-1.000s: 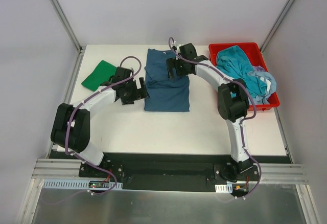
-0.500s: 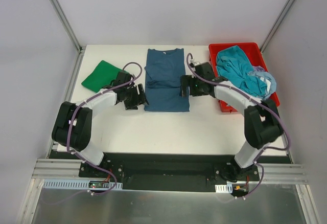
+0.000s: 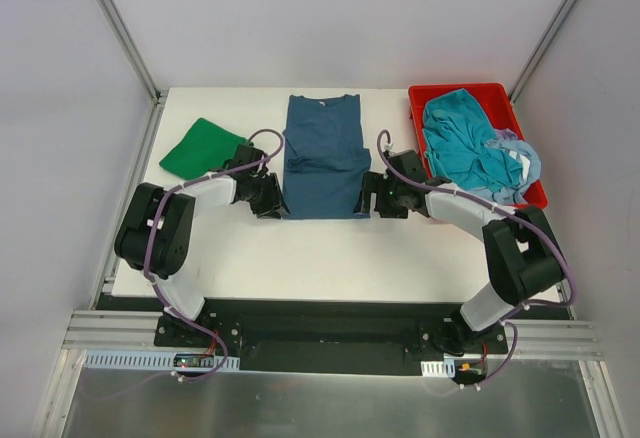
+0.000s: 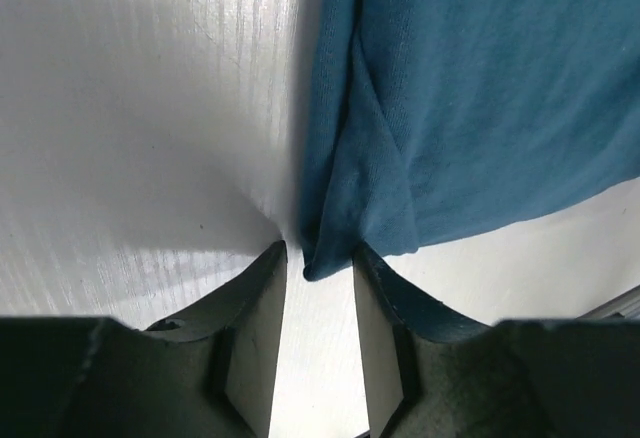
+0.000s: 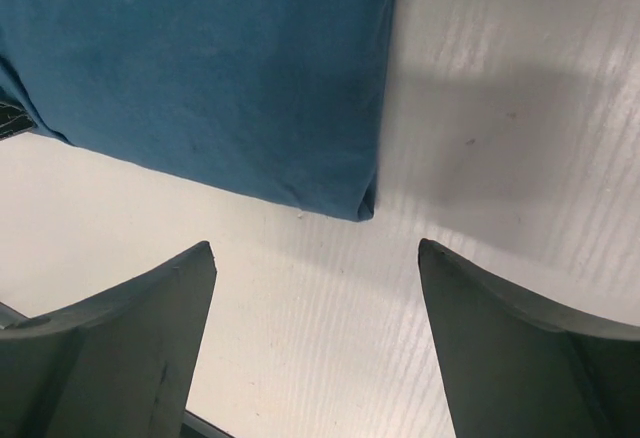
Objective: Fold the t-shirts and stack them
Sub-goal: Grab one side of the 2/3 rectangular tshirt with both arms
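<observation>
A dark blue t-shirt (image 3: 325,158) lies flat in the middle of the table, sleeves folded in, collar at the far end. My left gripper (image 3: 272,201) is at its near left corner. In the left wrist view the jaws (image 4: 318,250) have narrowed round the tip of that corner (image 4: 345,228), and a sliver of table still shows between cloth and the left finger. My right gripper (image 3: 368,198) is at the near right corner. In the right wrist view it (image 5: 315,248) stands wide open, the shirt's corner (image 5: 362,203) just ahead of the gap.
A folded green t-shirt (image 3: 200,148) lies at the far left. A red bin (image 3: 440,91) at the far right holds a teal shirt (image 3: 455,133) and a pale blue one (image 3: 515,163). Grey walls close in the table's sides.
The right arm swung from the shirt's far part down to its near right corner. The left gripper slid to the near left corner and its jaws narrowed a lot.
</observation>
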You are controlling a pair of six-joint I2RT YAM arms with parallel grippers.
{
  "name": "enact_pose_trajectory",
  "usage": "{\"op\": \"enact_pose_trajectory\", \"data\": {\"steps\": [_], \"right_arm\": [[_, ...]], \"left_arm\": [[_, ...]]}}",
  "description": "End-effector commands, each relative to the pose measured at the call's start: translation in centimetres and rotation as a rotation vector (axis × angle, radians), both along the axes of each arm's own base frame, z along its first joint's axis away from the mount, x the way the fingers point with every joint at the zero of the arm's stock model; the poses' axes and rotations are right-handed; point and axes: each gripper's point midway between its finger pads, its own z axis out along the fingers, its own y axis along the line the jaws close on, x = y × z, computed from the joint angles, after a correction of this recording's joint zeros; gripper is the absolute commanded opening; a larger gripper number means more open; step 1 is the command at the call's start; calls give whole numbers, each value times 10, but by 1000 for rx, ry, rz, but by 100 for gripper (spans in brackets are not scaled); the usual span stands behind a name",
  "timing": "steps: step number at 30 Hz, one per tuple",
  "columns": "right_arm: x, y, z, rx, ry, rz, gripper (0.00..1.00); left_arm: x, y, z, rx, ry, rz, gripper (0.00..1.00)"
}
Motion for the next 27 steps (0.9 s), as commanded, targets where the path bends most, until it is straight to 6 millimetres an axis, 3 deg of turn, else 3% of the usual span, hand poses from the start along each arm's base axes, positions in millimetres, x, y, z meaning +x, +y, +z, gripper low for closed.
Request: {"op": "enact_pose_trajectory", "data": {"steps": [1, 5, 8, 12, 18, 22, 27], "right_arm": [[7, 11, -2, 54, -4, -9, 83], [6, 13, -9, 54, 16, 1, 72], [4, 14, -14, 59, 31, 9, 65], [6, 12, -23, 37, 39, 3, 61], [6, 16, -31, 48, 63, 11, 40], [4, 23, -33, 77, 57, 69, 3], [-15, 31, -3, 165, 16, 160, 0]], "left_arm": [[8, -3, -5, 10, -4, -2, 31], [8, -4, -9, 11, 3, -8, 19], [7, -5, -9, 4, 7, -14, 0], [4, -5, -8, 2, 6, -14, 0], [3, -5, -5, -5, -2, -15, 0], [2, -7, 0, -18, -14, -15, 0], [-11, -3, 25, -41, -75, 0, 0]]}}
